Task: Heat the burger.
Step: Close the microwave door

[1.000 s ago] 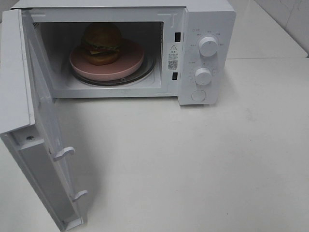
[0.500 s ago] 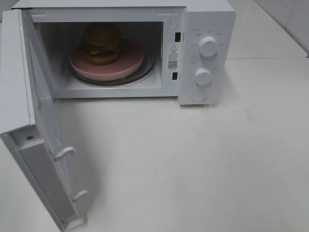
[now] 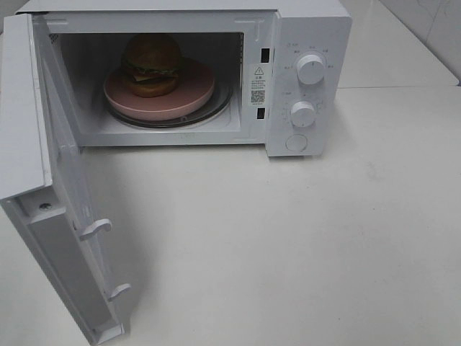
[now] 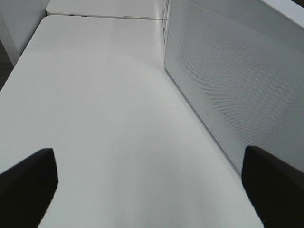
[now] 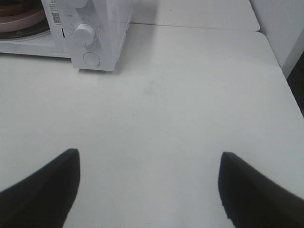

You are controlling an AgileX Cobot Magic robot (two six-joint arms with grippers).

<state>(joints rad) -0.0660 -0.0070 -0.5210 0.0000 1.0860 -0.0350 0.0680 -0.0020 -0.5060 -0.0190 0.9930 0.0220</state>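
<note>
The burger point(image 3: 151, 65), with a golden-brown bun and layered filling, stands on a round pink plate point(image 3: 191, 94) inside the white microwave point(image 3: 310, 29). The microwave door point(image 3: 65, 209) hangs wide open toward the front left. Neither gripper shows in the exterior view. In the left wrist view my left gripper point(image 4: 149, 183) is open above bare table, with the outer face of the door point(image 4: 237, 80) beside it. In the right wrist view my right gripper point(image 5: 149, 187) is open over bare table, well back from the microwave's control panel point(image 5: 88, 35). The pink plate's edge point(image 5: 19, 19) shows at that view's corner.
The microwave's front carries two white knobs point(image 3: 310, 68) point(image 3: 303, 114) and a round button point(image 3: 296, 143). A glass turntable point(image 3: 216, 108) lies under the plate. The white table point(image 3: 288, 252) spreads in front. A seam to a second table point(image 3: 403, 88) runs at the right.
</note>
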